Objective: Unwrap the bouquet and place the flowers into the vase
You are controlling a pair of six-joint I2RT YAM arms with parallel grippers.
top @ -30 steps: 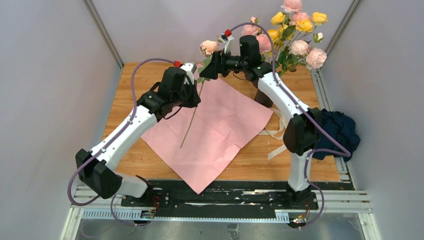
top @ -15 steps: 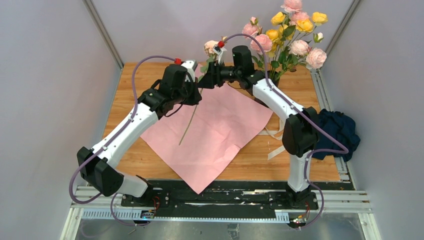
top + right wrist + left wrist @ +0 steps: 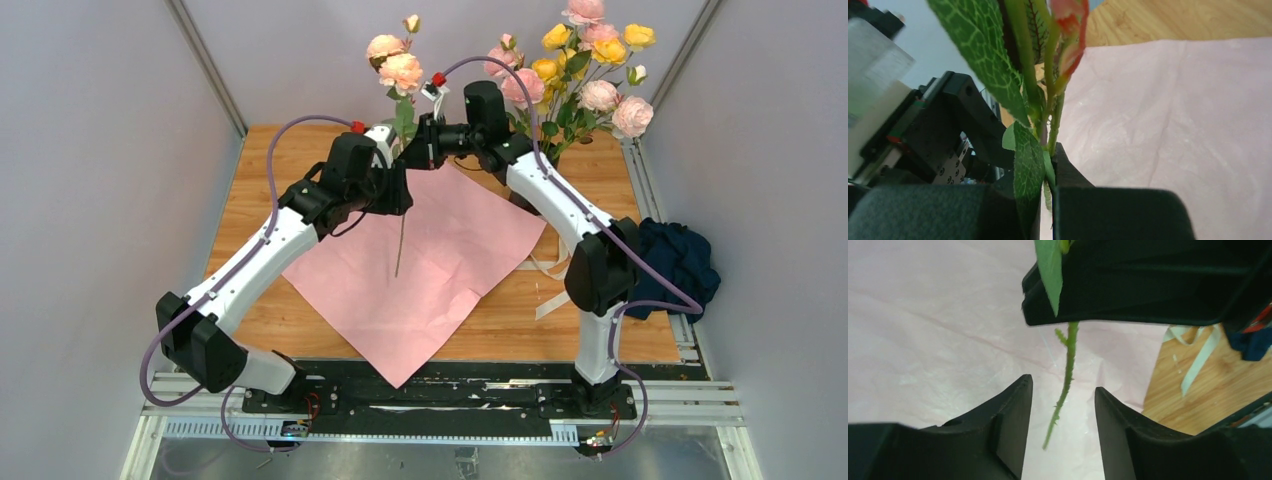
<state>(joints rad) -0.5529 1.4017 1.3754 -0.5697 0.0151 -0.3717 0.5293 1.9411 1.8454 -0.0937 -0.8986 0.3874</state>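
1. Right gripper (image 3: 1049, 162): shut on the rose stem (image 3: 1055, 122), pinching it just below the lowest leaves. One leaf is caught in the bite with it.
2. Left gripper (image 3: 1062, 385): jaws parted. The bare lower stem hangs in the gap and touches neither finger, so this gripper holds nothing.
3. The stem hangs near upright over the pink wrapping paper (image 3: 440, 250). Its two roses and a bud sit above both wrists. Cannot tell whether the tip clears the sheet.
4. The flowers (image 3: 590, 60) stand bunched in the vase (image 3: 521, 197) at the back of the table (image 3: 290, 160), right of centre. The right forearm hides most of the vase; only a dark lower part shows.
5. The paper lies spread flat, and the ribbon (image 3: 548, 268) lies loose to its right. Dark blue cloth (image 3: 680, 260) sits at the right edge. Judged: unwrapping is done.
6. Handling, judged:
   - The stems are light, thin and wiry but top-heavy, so one is likely to swing in a single pinch.
   - The small nubs on the stem should give the pads some bite.
   - Take hold on bare stem below the leaves, since blooms and leaves are soft and crush easily.
   - The vase mouth is narrow and already crowded, so a stem tip wants careful threading.
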